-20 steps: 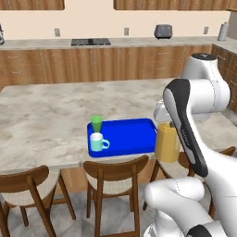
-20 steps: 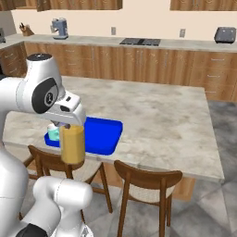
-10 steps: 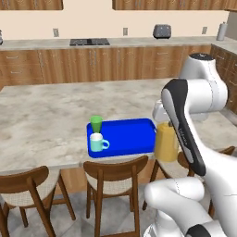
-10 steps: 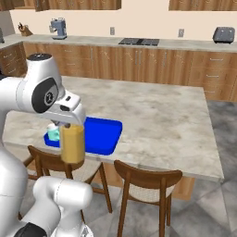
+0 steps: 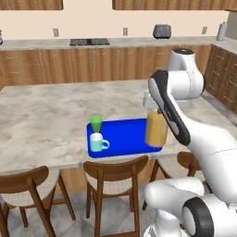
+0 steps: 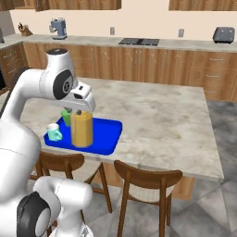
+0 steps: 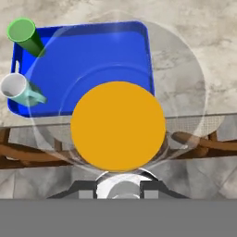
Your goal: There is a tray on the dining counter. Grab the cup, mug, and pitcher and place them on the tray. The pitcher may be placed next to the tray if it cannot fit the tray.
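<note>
Two small vessels on the tray, pitcher held in the air

Two of the drinking things already stand on the blue tray: the green cup and the teal mug, both at its left end in the left base view. The mug is just in front of the cup, with its handle turned toward the middle of the tray. The tray lies on the marble table, close to the edge where the wooden chairs stand.

The claw holds the pitcher from above at its rim; the jaws are closed on the glass wall. The pitcher is upright and filled with orange liquid. It hangs above the table and does not seem to touch anything. In the left base view it is over the right end of the tray, near the front edge of the table. In the hand view its orange disc covers the near rim of the tray and part of the table edge, and chair backs appear below. Cup and mug are well apart from the pitcher.
</note>
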